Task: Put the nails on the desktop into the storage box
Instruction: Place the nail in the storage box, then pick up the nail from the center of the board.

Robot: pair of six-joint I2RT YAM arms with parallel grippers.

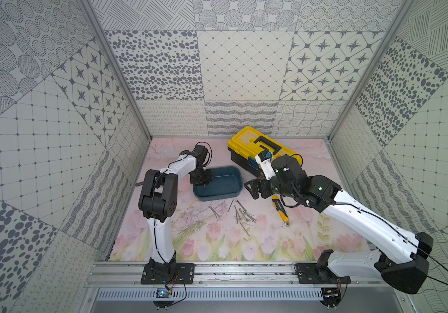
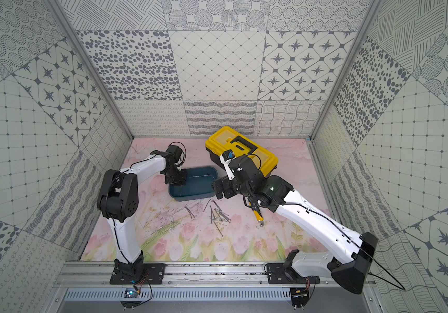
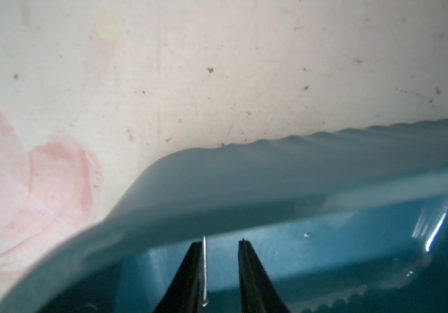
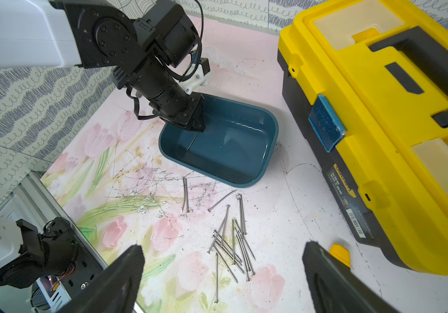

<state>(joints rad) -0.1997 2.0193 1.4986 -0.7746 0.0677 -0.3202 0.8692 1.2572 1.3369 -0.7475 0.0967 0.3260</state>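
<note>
The storage box (image 1: 222, 187) (image 2: 194, 187) is a dark teal tub on the tulip-printed desktop (image 1: 217, 244). My left gripper (image 1: 202, 183) (image 3: 221, 241) hangs over its left end, jaws open a little. One nail (image 3: 205, 271) lies along the inner face of one finger, unclamped; from the right wrist it (image 4: 193, 141) slants down into the box (image 4: 231, 146). Several nails (image 1: 243, 215) (image 2: 218, 216) (image 4: 233, 249) lie scattered in front of the box. My right gripper (image 1: 250, 189) (image 4: 221, 245) hovers open and empty above them, right of the box.
A yellow-lidded black toolbox (image 1: 260, 146) (image 4: 380, 108) stands behind and right of the box. A yellow-and-black utility knife (image 1: 281, 211) (image 2: 258, 215) lies under my right arm. A dark metal bar (image 1: 139, 184) rests by the left wall.
</note>
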